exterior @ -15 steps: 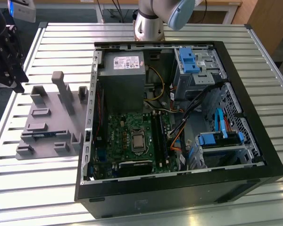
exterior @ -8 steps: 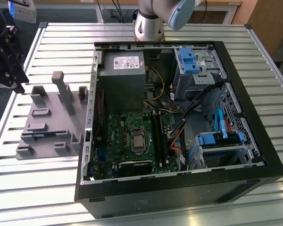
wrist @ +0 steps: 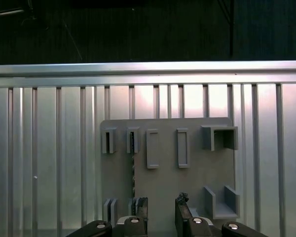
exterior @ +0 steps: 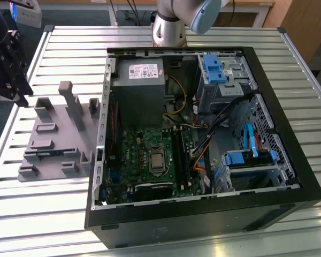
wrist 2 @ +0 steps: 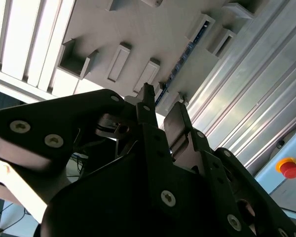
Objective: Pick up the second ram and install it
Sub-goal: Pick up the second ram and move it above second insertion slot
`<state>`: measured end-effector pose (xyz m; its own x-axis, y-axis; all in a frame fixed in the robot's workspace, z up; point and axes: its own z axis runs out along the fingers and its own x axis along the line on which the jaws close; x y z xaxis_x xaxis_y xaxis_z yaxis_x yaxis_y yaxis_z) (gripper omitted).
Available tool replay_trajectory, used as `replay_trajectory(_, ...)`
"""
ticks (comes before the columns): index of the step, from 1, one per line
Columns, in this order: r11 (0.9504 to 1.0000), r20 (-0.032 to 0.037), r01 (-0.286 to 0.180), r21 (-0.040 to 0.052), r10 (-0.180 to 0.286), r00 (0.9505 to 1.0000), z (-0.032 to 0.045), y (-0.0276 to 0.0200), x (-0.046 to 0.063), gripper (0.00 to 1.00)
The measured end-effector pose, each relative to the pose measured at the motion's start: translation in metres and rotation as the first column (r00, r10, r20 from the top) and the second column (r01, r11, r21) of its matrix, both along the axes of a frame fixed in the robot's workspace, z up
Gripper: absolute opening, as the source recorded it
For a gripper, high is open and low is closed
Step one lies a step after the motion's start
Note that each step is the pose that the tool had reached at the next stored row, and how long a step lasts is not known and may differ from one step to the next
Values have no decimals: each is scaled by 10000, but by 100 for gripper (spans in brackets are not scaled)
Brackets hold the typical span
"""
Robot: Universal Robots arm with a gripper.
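Gripper (wrist: pixel 161 203) hovers empty, fingers (wrist: pixel 182 210) parted, above the grey fixture tray (wrist: pixel 197 173) where the second ram (wrist: pixel 133 173) stands, computer case (exterior: pixel 192 222) beside.

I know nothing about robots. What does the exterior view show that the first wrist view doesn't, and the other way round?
Exterior view's own: the open computer case with its green motherboard, and the arm's base.

First wrist view's own: a close look down between the open fingers of the end effector, which holds nothing, over the grey fixture tray.

Shared: that tray, the slatted metal table under it, and the second ram, a thin dark strip standing in a tray slot.
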<state>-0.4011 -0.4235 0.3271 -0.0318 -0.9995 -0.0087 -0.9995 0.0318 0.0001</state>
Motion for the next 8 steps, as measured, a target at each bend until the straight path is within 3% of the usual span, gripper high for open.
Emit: replay_trajectory(8,10000,0,0,-6,0,10000,-31,0,0,36)
